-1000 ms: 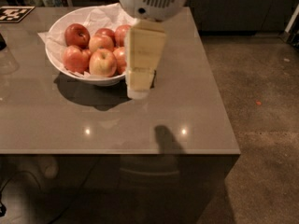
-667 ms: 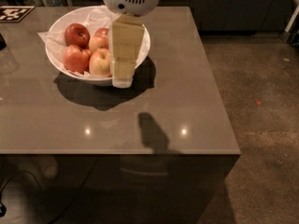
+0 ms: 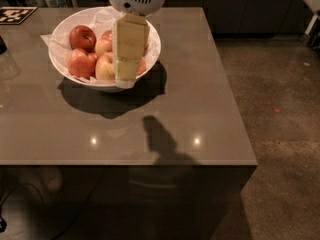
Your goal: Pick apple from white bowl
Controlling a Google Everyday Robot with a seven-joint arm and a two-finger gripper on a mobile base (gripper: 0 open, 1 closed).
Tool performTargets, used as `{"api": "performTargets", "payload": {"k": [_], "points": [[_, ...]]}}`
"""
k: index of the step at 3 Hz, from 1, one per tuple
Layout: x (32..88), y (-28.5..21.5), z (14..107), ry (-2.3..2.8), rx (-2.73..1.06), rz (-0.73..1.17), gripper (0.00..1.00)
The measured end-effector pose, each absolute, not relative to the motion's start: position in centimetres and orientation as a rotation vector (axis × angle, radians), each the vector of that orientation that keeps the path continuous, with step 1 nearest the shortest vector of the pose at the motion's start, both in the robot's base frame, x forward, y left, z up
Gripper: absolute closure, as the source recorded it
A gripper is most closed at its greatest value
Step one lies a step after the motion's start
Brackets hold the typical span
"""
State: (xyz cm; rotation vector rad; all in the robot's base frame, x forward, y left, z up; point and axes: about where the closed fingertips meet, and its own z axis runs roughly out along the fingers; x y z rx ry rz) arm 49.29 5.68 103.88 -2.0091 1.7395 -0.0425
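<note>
The white bowl (image 3: 75, 78), lined with crumpled white paper, stands on the table at the far left and holds several apples. An orange-red apple with yellowish streaks (image 3: 105, 66) lies at the bowl's front, and a darker red one (image 3: 82, 36) lies at the back left. My gripper (image 3: 125, 78) hangs from its white wrist down over the right half of the bowl, its tip by the front rim, just right of the streaked apple. It hides the apples behind it.
The grey-brown table (image 3: 175, 109) ends at a right edge near the bare floor (image 3: 280, 134). A black-and-white marker tag (image 3: 11, 14) lies at the table's far left corner. Dark cabinets stand behind.
My gripper has moved left, from the bowl's right rim to over the apples in its right half. The apples and bowl have not shifted.
</note>
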Motion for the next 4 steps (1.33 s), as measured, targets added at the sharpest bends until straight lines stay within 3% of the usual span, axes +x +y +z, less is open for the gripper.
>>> {"api": "performTargets", "payload": {"k": [2,4], "points": [[55.1,6.5,97.9,1.832,-2.036,0.057,0.00],[56.2,9.5,96.1,1.811,-2.041,0.135,0.00]]}}
